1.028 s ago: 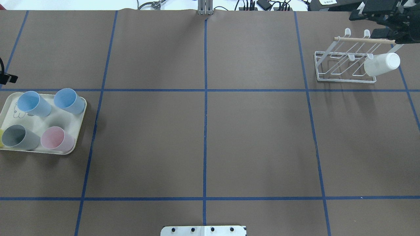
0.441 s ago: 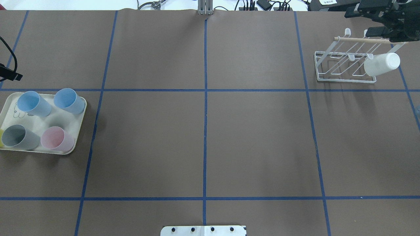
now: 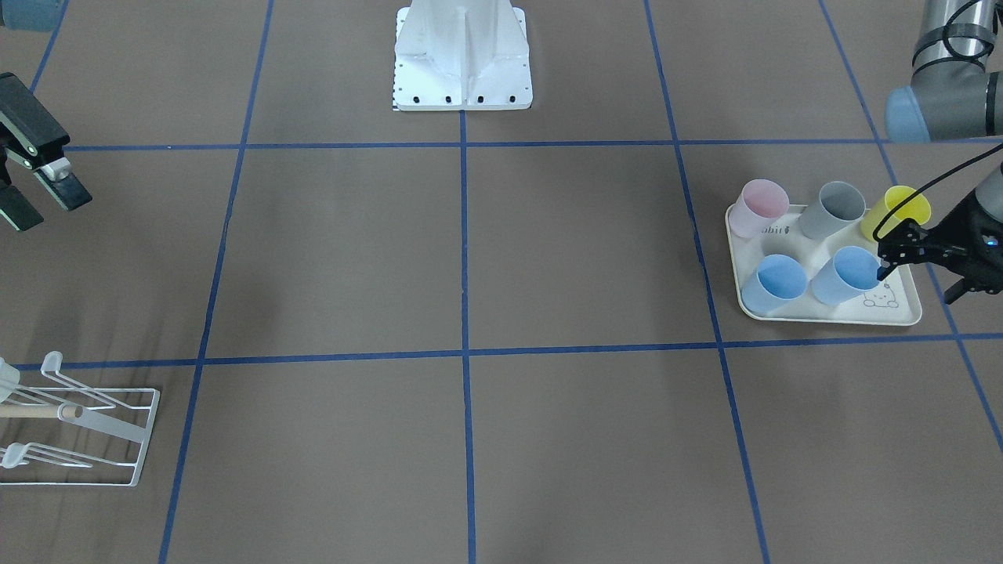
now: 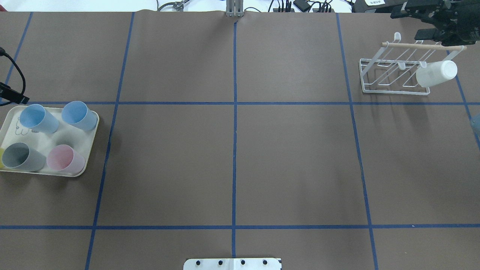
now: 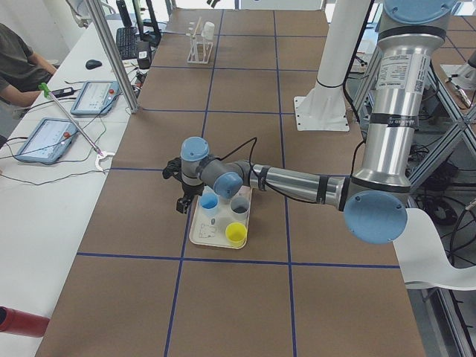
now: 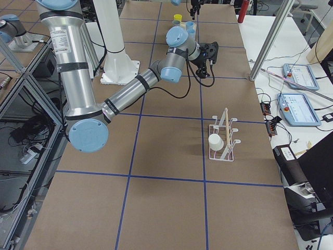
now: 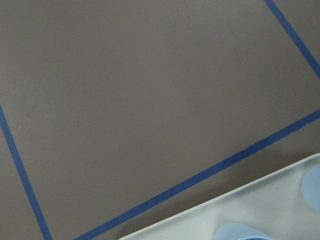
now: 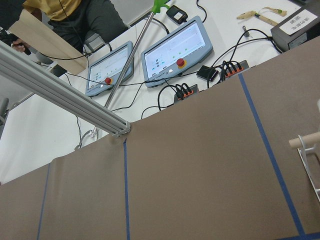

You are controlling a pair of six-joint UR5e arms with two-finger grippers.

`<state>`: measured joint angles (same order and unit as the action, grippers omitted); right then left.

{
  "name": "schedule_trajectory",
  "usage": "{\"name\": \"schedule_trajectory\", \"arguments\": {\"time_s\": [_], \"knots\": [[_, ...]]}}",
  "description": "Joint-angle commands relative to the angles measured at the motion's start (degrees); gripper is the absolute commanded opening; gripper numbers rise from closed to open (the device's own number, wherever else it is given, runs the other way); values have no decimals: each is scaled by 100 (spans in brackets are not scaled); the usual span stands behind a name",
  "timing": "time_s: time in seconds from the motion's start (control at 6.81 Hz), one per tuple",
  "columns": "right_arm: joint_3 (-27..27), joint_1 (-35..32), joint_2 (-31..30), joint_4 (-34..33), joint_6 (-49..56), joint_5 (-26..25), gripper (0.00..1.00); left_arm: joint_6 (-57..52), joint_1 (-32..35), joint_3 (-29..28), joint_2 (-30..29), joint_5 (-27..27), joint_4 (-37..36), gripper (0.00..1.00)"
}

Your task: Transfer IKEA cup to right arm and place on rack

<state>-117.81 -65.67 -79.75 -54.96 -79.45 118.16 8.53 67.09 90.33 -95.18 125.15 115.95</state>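
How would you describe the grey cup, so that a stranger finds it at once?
Find the cream tray at the table's end on the robot's left, with five upright cups. The grey cup is the middle in the row of three, between the pink cup and the yellow cup; no other cup is grey.

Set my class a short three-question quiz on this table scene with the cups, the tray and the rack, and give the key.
1. How many cups stand on the tray?
2. True or false: the white cup rests on the rack, free of the right gripper, whose jaws stand open.
3. Which cup colour appears twice on the tray? A pink, B blue, C yellow.
Key: 1 five; 2 true; 3 B.
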Motion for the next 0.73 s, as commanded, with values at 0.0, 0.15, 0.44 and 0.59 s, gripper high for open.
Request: {"name": "schedule_trajectory", "arguments": {"time_s": [0.0,0.15,0.44,0.59], "knots": [[4,1,4,3,0,6,100,9,-213,-94,43,-17,-11,100],[4,1,-5,3,8,6,100,9,-222,-103,43,-17,-11,98],[4,-8,-5,3,9,6,100,0,-240,-112,43,-17,-11,61],[13,-8,-5,3,9,6,100,-9,-266,-104,35,-17,-11,48]]}}
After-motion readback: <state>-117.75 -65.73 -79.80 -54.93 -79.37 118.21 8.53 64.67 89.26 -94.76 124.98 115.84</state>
